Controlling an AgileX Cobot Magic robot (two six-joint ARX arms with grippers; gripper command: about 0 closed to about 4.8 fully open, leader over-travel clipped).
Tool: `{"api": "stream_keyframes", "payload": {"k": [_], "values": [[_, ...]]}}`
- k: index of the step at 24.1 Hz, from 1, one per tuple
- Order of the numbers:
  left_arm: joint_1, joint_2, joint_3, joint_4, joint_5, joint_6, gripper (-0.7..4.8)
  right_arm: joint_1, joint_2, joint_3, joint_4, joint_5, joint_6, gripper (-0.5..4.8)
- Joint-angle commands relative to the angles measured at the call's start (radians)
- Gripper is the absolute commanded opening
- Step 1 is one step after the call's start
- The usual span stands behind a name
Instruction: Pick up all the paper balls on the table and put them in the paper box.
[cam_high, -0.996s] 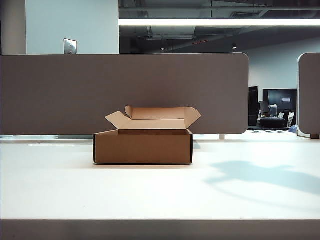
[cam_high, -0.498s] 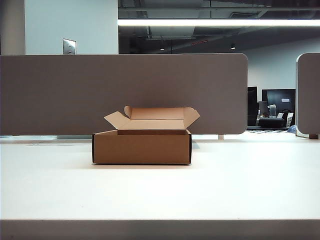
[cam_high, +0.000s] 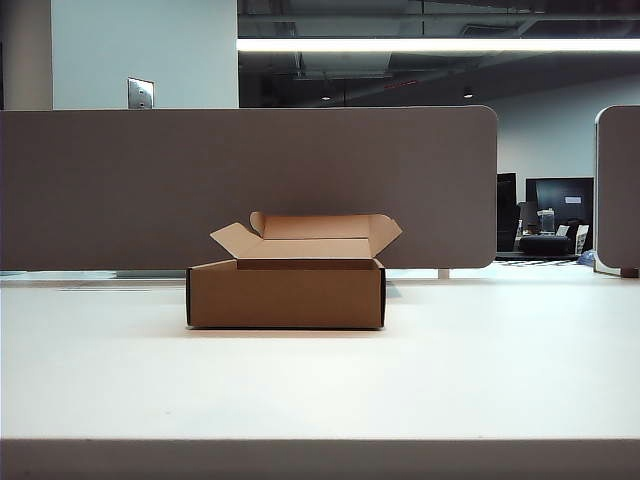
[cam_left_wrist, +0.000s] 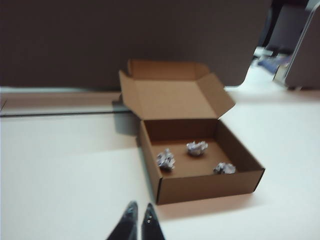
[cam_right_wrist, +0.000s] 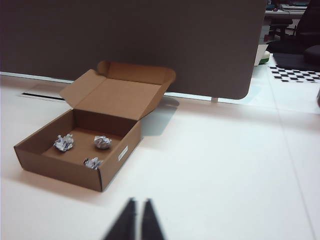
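White surface (cam_high: 480, 370) lies bare around your paper box (cam_left_wrist: 200, 185), which holds all three paper balls (cam_left_wrist: 197, 148); left gripper (cam_left_wrist: 138, 212) and right gripper (cam_right_wrist: 138, 206) fingers are pressed together, empty.

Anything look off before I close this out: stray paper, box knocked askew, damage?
Nothing stands out. All three paper balls lie inside the paper box, which sits flat on the table with its lid open. Left gripper and right gripper are shut, empty, away from it.

No legible text, brand, number or sign found. A small white label (cam_right_wrist: 122, 153) sits on the paper box (cam_right_wrist: 55, 167) outer side wall; its print is too small to read.
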Motion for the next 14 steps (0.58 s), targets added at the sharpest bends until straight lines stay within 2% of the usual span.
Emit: {"api": "stream_keyframes", "payload": {"k": [1, 2, 4, 8, 10, 14], "values": [[0.001, -0.048, -0.087, 0.077, 0.082, 0.024, 0.12, 0.000, -0.099, -0.093, 0.048, -0.008, 0.004, 0.04], [0.002, -0.074, -0.123, 0.077, 0.082, 0.066, 0.08, 0.001, -0.133, -0.134, 0.051, -0.023, 0.005, -0.01], [0.002, -0.122, -0.177, 0.084, 0.089, 0.087, -0.06, 0.001, -0.158, -0.200, 0.059, -0.025, 0.005, -0.01], [0.002, -0.239, -0.268, 0.082, 0.069, 0.066, -0.06, 0.000, -0.158, -0.311, 0.165, -0.017, 0.013, -0.01], [0.003, -0.237, -0.294, 0.084, 0.063, 0.072, -0.06, 0.000, -0.157, -0.358, 0.223, -0.003, 0.013, -0.01], [0.003, -0.237, -0.371, 0.174, 0.020, 0.071, -0.06, -0.001, -0.156, -0.455, 0.325, -0.003, 0.013, -0.01]]}}
